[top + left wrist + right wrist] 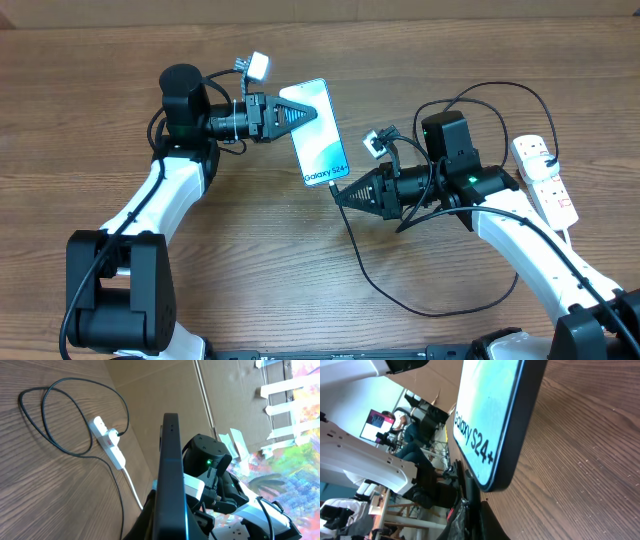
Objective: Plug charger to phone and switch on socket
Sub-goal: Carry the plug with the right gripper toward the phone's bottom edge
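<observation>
The phone, cyan screen reading "Galaxy S24+", is held tilted above the table. My left gripper is shut on its top end. In the left wrist view the phone shows edge-on. My right gripper is shut on the tip of the charger, right at the phone's bottom edge. In the right wrist view the phone hangs just above my shut fingers. The black charger cable trails from the right gripper in loops. The white socket lies at the far right and also shows in the left wrist view.
The charger cable loops over the table behind my right arm and near the front. The socket's thick white cord runs off toward the table edge. A cardboard wall stands behind the table.
</observation>
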Tool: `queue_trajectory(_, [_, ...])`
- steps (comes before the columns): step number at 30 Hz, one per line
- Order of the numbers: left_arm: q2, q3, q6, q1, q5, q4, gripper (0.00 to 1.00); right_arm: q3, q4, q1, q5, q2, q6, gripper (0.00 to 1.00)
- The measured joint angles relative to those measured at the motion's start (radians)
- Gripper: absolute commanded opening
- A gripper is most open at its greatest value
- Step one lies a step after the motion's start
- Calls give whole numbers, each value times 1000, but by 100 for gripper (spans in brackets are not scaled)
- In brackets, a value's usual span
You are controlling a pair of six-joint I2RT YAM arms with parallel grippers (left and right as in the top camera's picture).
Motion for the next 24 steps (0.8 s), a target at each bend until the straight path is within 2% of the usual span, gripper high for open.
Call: queue_trajectory(24, [0,0,0,-4,-8,0,4,0,6,0,-1,0,64,4])
